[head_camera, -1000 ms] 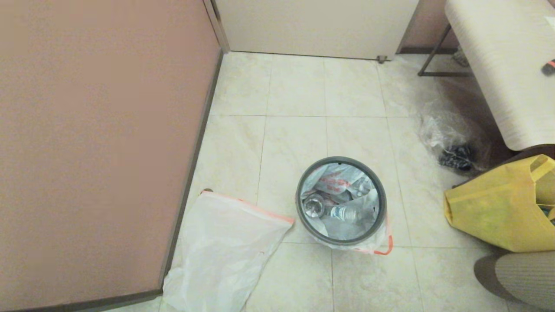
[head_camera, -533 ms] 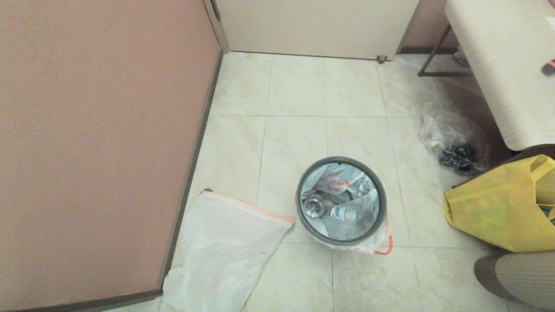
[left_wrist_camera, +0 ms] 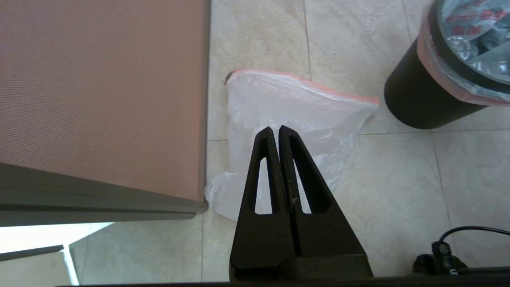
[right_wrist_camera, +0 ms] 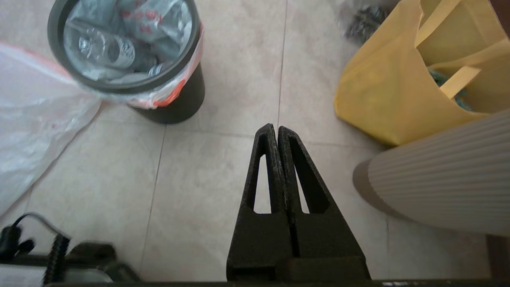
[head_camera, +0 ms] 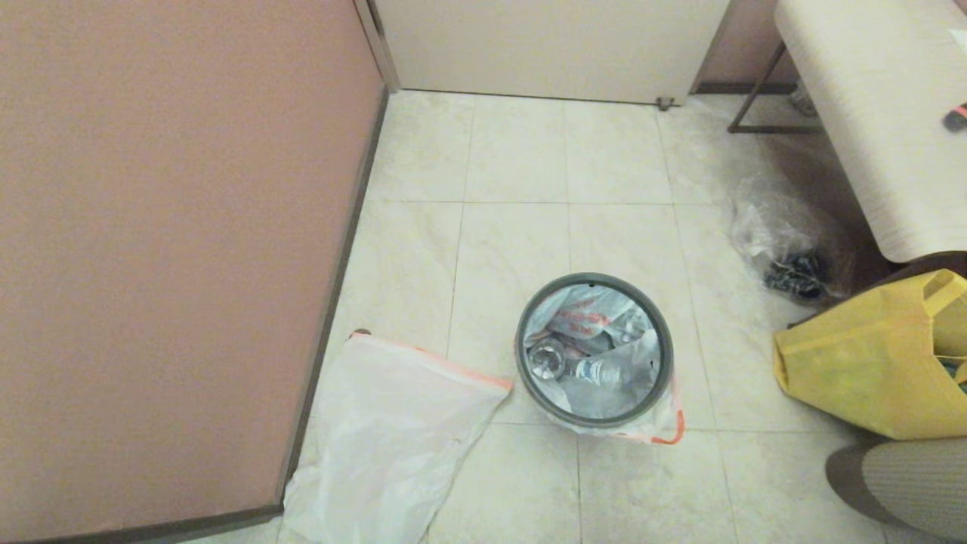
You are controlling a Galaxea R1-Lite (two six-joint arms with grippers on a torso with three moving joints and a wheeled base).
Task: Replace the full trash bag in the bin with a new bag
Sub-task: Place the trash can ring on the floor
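The black bin (head_camera: 594,349) stands on the tiled floor with its dark grey ring (head_camera: 529,385) on the rim. Inside it is the full trash bag (head_camera: 597,332), holding a clear bottle and crumpled printed plastic; its orange-red hem (head_camera: 665,434) hangs over the near side. The new bag (head_camera: 385,438) lies flat on the floor to the bin's left, against the wall. In the wrist views the bin (left_wrist_camera: 418,103) (right_wrist_camera: 175,107) sits off to one side. My left gripper (left_wrist_camera: 275,128) hangs shut above the new bag (left_wrist_camera: 295,107). My right gripper (right_wrist_camera: 275,126) is shut over bare floor. Neither arm shows in the head view.
A pink wall panel (head_camera: 174,249) runs along the left. At the right are a yellow cloth tote (head_camera: 869,363), a clear wrinkly bag with dark contents (head_camera: 793,249), a bench (head_camera: 884,113) and a grey ribbed round thing (head_camera: 906,483). Open tiles lie beyond the bin.
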